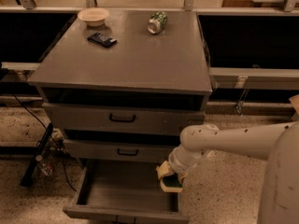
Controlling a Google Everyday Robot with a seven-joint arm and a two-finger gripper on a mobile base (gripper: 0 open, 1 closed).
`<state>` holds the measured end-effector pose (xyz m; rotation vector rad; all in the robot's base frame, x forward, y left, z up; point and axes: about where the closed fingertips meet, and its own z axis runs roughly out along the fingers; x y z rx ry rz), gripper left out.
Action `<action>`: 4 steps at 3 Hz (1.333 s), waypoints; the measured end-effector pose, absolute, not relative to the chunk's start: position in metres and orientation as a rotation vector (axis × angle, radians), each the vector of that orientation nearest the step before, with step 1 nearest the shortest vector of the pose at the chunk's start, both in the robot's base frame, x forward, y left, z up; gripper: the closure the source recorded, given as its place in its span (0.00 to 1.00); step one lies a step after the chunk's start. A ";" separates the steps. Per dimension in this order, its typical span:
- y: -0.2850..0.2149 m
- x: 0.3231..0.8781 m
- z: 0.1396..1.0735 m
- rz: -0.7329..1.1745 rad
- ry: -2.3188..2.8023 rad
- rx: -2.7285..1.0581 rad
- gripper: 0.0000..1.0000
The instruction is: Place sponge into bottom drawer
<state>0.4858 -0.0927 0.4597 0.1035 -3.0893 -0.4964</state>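
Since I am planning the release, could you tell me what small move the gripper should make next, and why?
Probably ease the gripper slightly inward over the open bottom drawer: it holds the sponge above the drawer's right wall, so releasing here might drop it on the rim.

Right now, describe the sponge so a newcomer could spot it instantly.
Find the grey cabinet with three drawers; its bottom drawer is pulled open. At that drawer's right edge hangs the gripper of the white arm, jaws shut on the sponge. It's a small block, dark green over pale yellow, unlike the flat black packet, bowl and can on the cabinet top.
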 end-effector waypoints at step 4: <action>-0.088 0.477 0.361 -0.526 -2.879 0.033 1.00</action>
